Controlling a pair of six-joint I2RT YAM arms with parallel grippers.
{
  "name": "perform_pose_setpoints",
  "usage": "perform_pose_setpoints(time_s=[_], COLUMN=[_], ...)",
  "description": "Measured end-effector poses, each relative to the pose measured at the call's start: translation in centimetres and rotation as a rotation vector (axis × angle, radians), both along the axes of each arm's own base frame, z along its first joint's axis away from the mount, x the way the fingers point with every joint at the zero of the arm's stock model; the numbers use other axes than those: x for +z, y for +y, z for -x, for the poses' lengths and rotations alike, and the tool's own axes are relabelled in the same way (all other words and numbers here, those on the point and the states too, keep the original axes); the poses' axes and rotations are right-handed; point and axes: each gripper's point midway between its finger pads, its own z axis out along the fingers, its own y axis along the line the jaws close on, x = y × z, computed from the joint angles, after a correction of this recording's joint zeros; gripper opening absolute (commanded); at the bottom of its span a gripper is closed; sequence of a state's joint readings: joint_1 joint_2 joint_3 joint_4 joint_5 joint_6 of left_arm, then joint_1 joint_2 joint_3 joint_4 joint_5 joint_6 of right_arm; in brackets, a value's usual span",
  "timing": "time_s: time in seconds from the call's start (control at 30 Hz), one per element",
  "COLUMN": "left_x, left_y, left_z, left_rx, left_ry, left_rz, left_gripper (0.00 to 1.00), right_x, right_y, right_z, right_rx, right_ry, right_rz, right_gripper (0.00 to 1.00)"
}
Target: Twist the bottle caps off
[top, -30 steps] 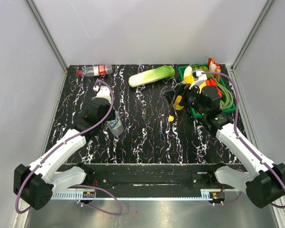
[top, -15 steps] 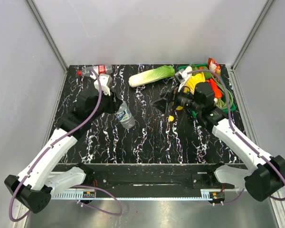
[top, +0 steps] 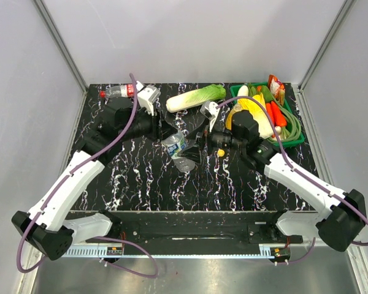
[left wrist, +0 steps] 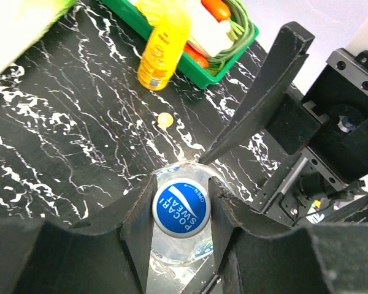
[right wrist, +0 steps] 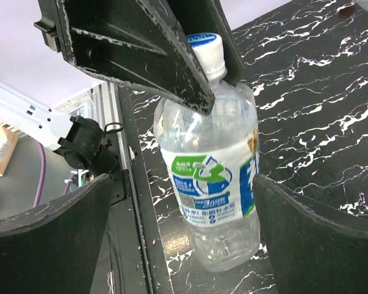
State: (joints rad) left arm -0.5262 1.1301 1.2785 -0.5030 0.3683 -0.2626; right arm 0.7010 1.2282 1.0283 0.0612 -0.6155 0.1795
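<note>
The left hand point(left wrist: 183, 195) is clamped on the neck of the clear bottle point(top: 176, 146) with the blue-white label, near the middle of the black marbled counter point(top: 141, 184). Its two dark fingers point(left wrist: 138, 214) press in from either side right at the white cap point(right wrist: 206, 49), whose blue printed top faces the left wrist camera. The cap sits on the bottle. The bottle is tilted, with its base pointing toward the right arm. The base hangs well above the counter.

The right hand point(right wrist: 181, 205) is spread wide. One finger point(right wrist: 49, 245) stands on each side of the bottle's lower body, and there are clear gaps between the fingers and the plastic, so it grips nothing.

The yellow cap point(left wrist: 165, 119) lies loose on the counter, apart from any bottle. It is a little beyond the gripped bottle, toward the green basket point(left wrist: 228, 66). The orange-juice bottle point(left wrist: 162, 46) stands upright beside the basket, with its open neck up.

The third bottle point(top: 124, 91), with the red label, lies on its side at the back left of the counter. Its red cap point(top: 102, 94) is on and points left. A napa cabbage point(top: 196, 98) lies along the back edge, between that bottle and the basket of vegetables.
</note>
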Motion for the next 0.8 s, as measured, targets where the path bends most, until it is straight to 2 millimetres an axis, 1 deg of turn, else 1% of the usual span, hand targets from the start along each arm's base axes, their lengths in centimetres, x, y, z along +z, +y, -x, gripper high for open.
perform_pose_setpoints(time_s=[0.2, 0.37, 0.43, 0.57, 0.63, 0.77, 0.8], left_x=[0.1, 0.4, 0.4, 0.4, 0.4, 0.4, 0.4], left_y=[-1.3, -2.7, -3.1, -3.3, -3.3, -3.3, -3.3], left_z=[1.4, 2.7, 3.0, 3.0, 3.0, 3.0, 3.0], left_rx=[-0.087, -0.158, -0.175, -0.18, -0.179, -0.177, -0.177], left_ry=[0.029, 0.041, 0.042, 0.045, 0.045, 0.043, 0.044], left_rz=[0.031, 0.047, 0.048, 0.047, 0.047, 0.047, 0.048], left_gripper=[0.17, 0.18, 0.17, 0.18, 0.18, 0.19, 0.2], right_x=[-0.2, -1.2, -1.5, -1.6, -1.5, -1.4, -1.3], right_y=[0.2, 0.6, 0.7, 0.9, 0.9, 1.1, 1.1], right_z=[-0.2, -0.5, -0.6, -0.4, -0.2, 0.5, 0.6], right_rx=[-0.011, -0.014, -0.013, 0.0, 0.011, 0.049, 0.056], right_ry=[-0.025, -0.015, -0.009, -0.006, -0.004, 0.002, 0.002], right_rz=[0.013, 0.032, 0.037, 0.038, 0.035, 0.026, 0.024], right_gripper=[1.0, 1.0, 0.97, 0.88, 0.79, 0.58, 0.58])
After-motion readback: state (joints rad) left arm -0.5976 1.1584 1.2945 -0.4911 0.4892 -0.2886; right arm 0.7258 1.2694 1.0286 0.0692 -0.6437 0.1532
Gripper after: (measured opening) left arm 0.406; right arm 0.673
